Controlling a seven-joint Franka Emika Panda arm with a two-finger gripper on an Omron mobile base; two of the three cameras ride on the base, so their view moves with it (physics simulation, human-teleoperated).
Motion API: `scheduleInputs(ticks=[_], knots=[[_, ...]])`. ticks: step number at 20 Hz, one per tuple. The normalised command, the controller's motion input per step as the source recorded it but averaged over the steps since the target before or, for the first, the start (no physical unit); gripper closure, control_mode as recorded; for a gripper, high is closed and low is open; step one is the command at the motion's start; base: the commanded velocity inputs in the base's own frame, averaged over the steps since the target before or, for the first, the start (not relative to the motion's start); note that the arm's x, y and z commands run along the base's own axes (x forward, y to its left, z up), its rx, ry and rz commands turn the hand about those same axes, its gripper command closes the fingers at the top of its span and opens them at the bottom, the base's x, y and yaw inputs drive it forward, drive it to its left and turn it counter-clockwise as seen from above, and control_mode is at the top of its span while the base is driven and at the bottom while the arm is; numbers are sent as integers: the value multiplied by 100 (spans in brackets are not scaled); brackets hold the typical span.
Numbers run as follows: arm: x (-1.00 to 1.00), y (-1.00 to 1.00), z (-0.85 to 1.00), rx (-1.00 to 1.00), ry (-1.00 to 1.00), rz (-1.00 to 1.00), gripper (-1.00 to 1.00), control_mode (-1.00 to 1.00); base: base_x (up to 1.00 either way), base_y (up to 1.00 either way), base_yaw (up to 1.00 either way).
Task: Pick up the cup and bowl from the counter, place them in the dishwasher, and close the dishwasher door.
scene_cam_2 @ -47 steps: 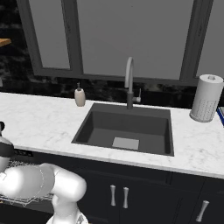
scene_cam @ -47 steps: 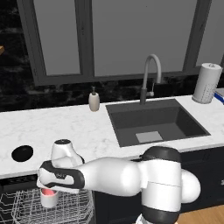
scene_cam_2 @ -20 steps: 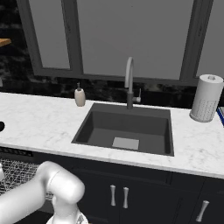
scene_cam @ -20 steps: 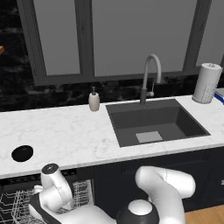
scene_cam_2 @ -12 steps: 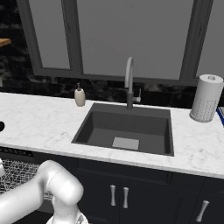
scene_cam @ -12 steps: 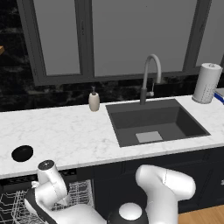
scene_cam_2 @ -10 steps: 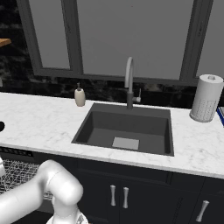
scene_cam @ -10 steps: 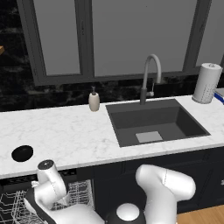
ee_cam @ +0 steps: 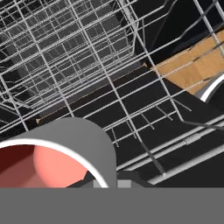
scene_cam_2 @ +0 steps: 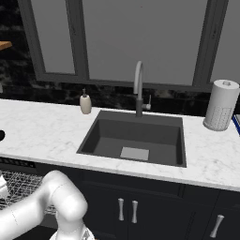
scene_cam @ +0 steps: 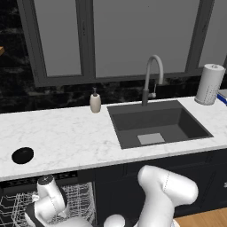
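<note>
Item: the cup [ee_cam: 57,157], a small short cylinder, pale grey-white outside, red-pink inside, with a thin white rim. In the hand view it sits at seven o'clock, mouth toward the camera, hard against the base of the fingers. Position: low over the white wire racks [ee_cam: 78,48] of the dishwasher [scene_cam: 44,179], the dark under-counter appliance with a vented top strip.

Tool: the gripper [ee_cam: 112,183], two small dark fingers, pressed together on the wall of the cup; only their tips show at six o'clock, beside the rim. I judge the cup pinched by its wall, not cradled.

Risks, as judgement:
- A grip on one wall near the rim may let the cup swing or slip if the hand rolls.
- Released too high or tilted, the cup may tip between the wires, roll, or lodge crooked.
- The rack wires stand close all round; hand or cup could catch one on the way out.

Adjacent: the bowl [scene_cam: 22,155], small, shallow, round and black, rests on the counter [scene_cam: 66,137], a long white marble-look top with faint grey veins, at nine o'clock in the left base view, well apart from the dark sink [scene_cam: 157,126]. It is not yet loaded.

Further out: a beige soap dispenser [scene_cam: 95,102] near the sink's back corner; a white paper-towel roll [scene_cam: 208,84] at three o'clock.
</note>
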Motion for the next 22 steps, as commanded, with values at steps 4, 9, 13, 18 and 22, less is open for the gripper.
scheduleInputs(ticks=[4,9,13,18,22], knots=[[0,8,-73,0,0,3,100,-100,0,0,0],[0,1,-44,0,0,3,100,-100,0,0,0],[0,0,-13,0,0,4,100,-100,0,0,0],[3,2,29,0,-6,4,100,-100,0,0,0],[50,12,34,0,-2,0,100,-100,0,0,0]])
